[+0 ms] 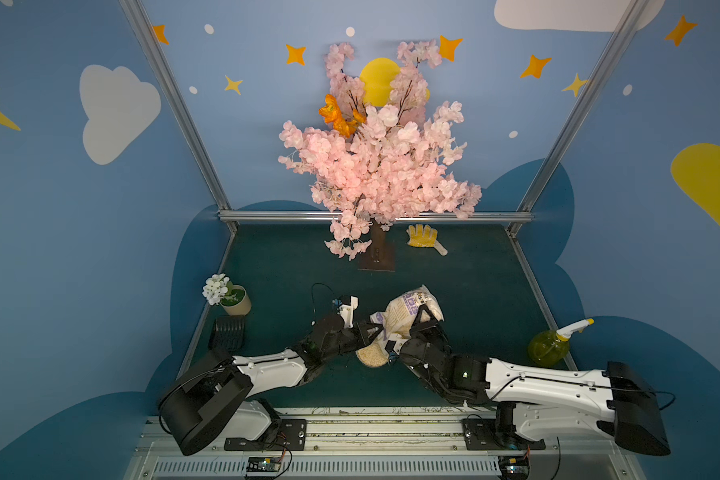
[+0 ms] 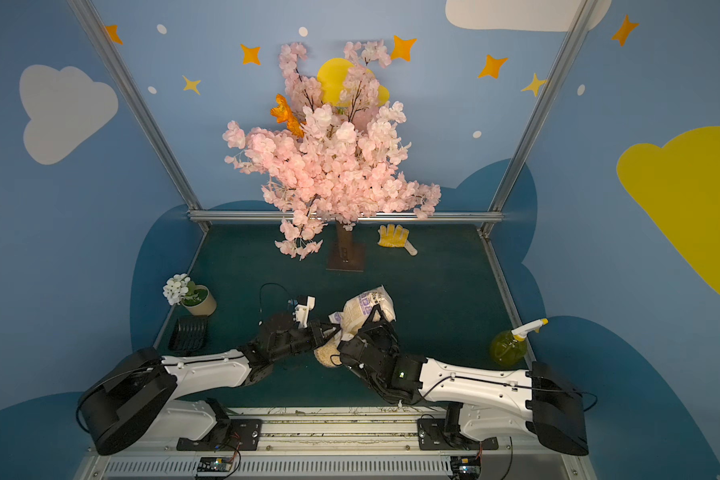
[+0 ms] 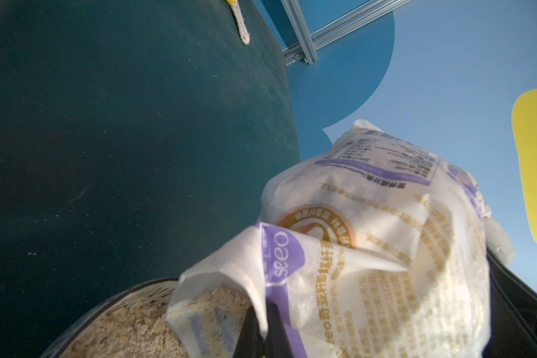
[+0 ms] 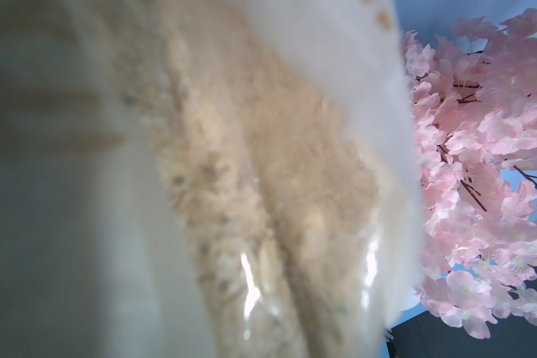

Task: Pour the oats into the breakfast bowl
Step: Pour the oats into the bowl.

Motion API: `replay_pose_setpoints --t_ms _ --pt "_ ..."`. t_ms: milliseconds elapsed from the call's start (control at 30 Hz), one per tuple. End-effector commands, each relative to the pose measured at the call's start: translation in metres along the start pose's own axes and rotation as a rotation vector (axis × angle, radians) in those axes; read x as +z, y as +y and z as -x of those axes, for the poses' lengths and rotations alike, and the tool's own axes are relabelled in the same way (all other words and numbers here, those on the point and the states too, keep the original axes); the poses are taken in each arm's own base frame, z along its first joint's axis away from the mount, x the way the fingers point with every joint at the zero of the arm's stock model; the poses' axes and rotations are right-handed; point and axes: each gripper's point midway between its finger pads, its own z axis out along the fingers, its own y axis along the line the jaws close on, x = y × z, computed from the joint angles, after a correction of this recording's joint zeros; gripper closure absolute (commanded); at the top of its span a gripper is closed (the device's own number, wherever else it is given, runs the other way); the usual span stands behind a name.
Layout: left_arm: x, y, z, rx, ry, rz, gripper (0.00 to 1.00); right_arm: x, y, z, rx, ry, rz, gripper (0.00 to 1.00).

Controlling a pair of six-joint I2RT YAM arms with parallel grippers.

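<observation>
The oats are in a soft white-and-clear bag (image 1: 408, 309) (image 2: 364, 305) with purple print, held tilted between both arms, mouth down over the breakfast bowl (image 1: 374, 366) (image 2: 324, 362). The bowl stands on the green table, heaped with pale flakes (image 3: 121, 328). My left gripper (image 1: 371, 331) (image 3: 262, 325) is shut on the edge of the bag's open mouth just above the bowl's rim (image 3: 106, 307). My right gripper (image 1: 424, 318) (image 2: 376, 320) is shut around the bag's body higher up. In the right wrist view the bag (image 4: 261, 186) fills the picture and hides the fingers.
A pink blossom tree (image 1: 375, 166) stands on a brown base (image 1: 377, 259) at the back, with a yellow glove (image 1: 422, 237) beside it. A beige flower pot (image 1: 237, 302) and a black ribbed tray (image 1: 227, 332) are at the left, a yellow-green spray bottle (image 1: 551, 345) at the right edge.
</observation>
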Motion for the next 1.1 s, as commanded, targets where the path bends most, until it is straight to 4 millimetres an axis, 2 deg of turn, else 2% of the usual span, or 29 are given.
replay_pose_setpoints --t_ms 0,467,767,900,1067 --pt "-0.004 0.053 -0.012 -0.051 0.029 0.197 0.97 -0.012 -0.049 -0.045 0.469 0.09 -0.105 1.0" --pt "-0.001 0.03 -0.007 -0.04 0.044 0.158 0.97 -0.005 -0.017 -0.062 0.542 0.175 -0.052 1.0" --pt "-0.01 0.007 -0.001 -0.019 0.04 0.127 0.97 -0.001 0.0 -0.061 0.559 0.214 -0.019 1.0" --pt "-0.016 -0.002 0.002 0.002 0.029 0.123 0.97 0.001 0.004 -0.06 0.563 0.233 -0.016 1.0" --pt "-0.016 -0.004 -0.002 -0.002 0.043 0.122 0.97 0.004 0.001 -0.062 0.597 0.27 -0.034 1.0"
